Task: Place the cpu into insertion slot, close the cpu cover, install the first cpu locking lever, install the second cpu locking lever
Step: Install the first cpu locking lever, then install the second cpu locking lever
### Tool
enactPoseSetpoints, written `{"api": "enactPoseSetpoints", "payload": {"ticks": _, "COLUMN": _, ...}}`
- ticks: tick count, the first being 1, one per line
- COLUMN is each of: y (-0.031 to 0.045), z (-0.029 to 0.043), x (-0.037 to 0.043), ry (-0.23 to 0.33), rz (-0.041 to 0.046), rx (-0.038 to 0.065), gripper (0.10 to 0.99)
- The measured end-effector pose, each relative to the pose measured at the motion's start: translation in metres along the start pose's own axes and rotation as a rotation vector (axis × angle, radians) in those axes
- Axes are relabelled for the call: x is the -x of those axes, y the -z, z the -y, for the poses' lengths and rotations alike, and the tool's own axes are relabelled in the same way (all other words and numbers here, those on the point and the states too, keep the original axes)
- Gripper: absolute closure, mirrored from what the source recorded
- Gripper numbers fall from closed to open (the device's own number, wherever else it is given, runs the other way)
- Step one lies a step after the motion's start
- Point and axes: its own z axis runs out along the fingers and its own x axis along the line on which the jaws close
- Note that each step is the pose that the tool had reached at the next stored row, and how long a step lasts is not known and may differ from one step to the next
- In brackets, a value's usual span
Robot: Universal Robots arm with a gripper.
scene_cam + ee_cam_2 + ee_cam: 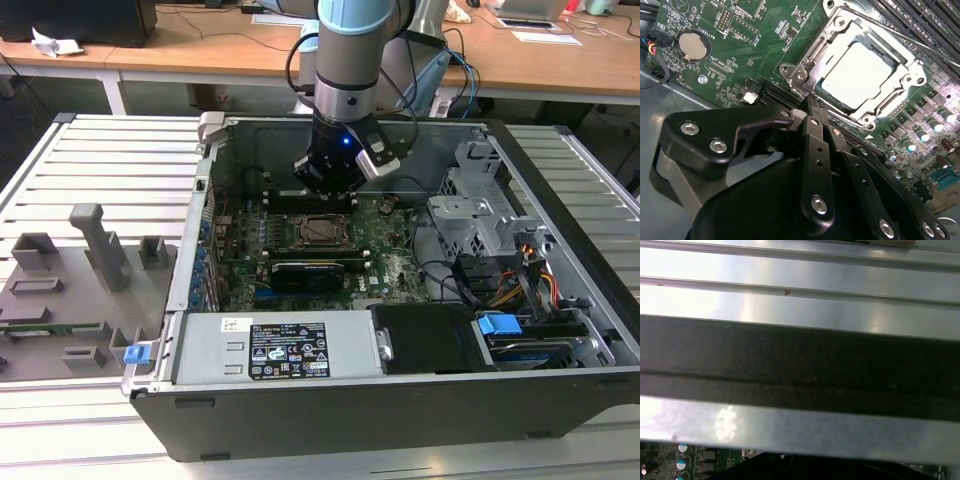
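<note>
In the second wrist view the cpu [862, 70], a square chip with a pale metal top, lies flat in the insertion slot [879, 46]. The silvery cpu cover [812, 52] lies down around it, framing the chip in its window. A thin metal lever rod [905, 37] runs along one side of the cover. My gripper [815, 112] is shut with nothing between its black fingers [815, 150]. Its tip hovers just off one corner of the cover. In the exterior view the gripper [322, 192] hangs inside the open computer case just behind the socket [322, 231].
A long black card [305, 270] sits in front of the socket. The power supply [270, 350], drive cage [480, 215] and loose cables [520, 285] crowd the case. Memory slots [920, 15] and a coin battery [692, 47] flank the socket. A grey fixture tray [80, 280] lies on the exterior view's left.
</note>
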Motion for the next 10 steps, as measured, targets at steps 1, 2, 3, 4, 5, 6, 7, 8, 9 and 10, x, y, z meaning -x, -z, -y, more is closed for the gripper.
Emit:
{"api": "enactPoseSetpoints", "payload": {"ticks": 1, "y": 0.0000, "z": 0.0002, "x": 0.0000, "ry": 0.000, "rz": 0.0000, "rx": 0.000, "gripper": 0.980}}
{"api": "enactPoseSetpoints", "payload": {"ticks": 2, "y": 0.0001, "z": 0.0005, "x": 0.0000, "ry": 0.000, "rz": -0.0001, "rx": 0.000, "gripper": 0.980}}
{"api": "enactPoseSetpoints", "payload": {"ticks": 3, "y": 0.0001, "z": 0.0008, "x": 0.0000, "ry": 0.000, "rz": -0.0001, "rx": 0.000, "gripper": 0.980}}
{"api": "enactPoseSetpoints", "payload": {"ticks": 4, "y": 0.0001, "z": 0.0016, "x": -0.0001, "ry": 0.000, "rz": -0.0001, "rx": 0.000, "gripper": 0.980}}
{"api": "enactPoseSetpoints", "payload": {"ticks": 5, "y": 0.0002, "z": 0.0026, "x": -0.0002, "ry": 0.000, "rz": -0.0001, "rx": 0.000, "gripper": 0.980}}
{"api": "enactPoseSetpoints", "payload": {"ticks": 6, "y": 0.0002, "z": 0.0036, "x": -0.0003, "ry": 0.000, "rz": -0.0001, "rx": 0.000, "gripper": 0.980}}
{"api": "enactPoseSetpoints", "payload": {"ticks": 7, "y": 0.0003, "z": 0.0043, "x": -0.0003, "ry": 0.000, "rz": -0.0001, "rx": 0.000, "gripper": 0.980}}
{"api": "enactPoseSetpoints", "payload": {"ticks": 8, "y": 0.0003, "z": 0.0047, "x": -0.0003, "ry": 0.000, "rz": -0.0002, "rx": 0.000, "gripper": 0.980}}
{"api": "enactPoseSetpoints", "payload": {"ticks": 9, "y": 0.0003, "z": 0.0058, "x": -0.0004, "ry": 0.000, "rz": -0.0001, "rx": 0.000, "gripper": 0.980}}
{"api": "enactPoseSetpoints", "payload": {"ticks": 10, "y": 0.0004, "z": 0.0072, "x": -0.0005, "ry": 0.000, "rz": -0.0001, "rx": 0.000, "gripper": 0.980}}
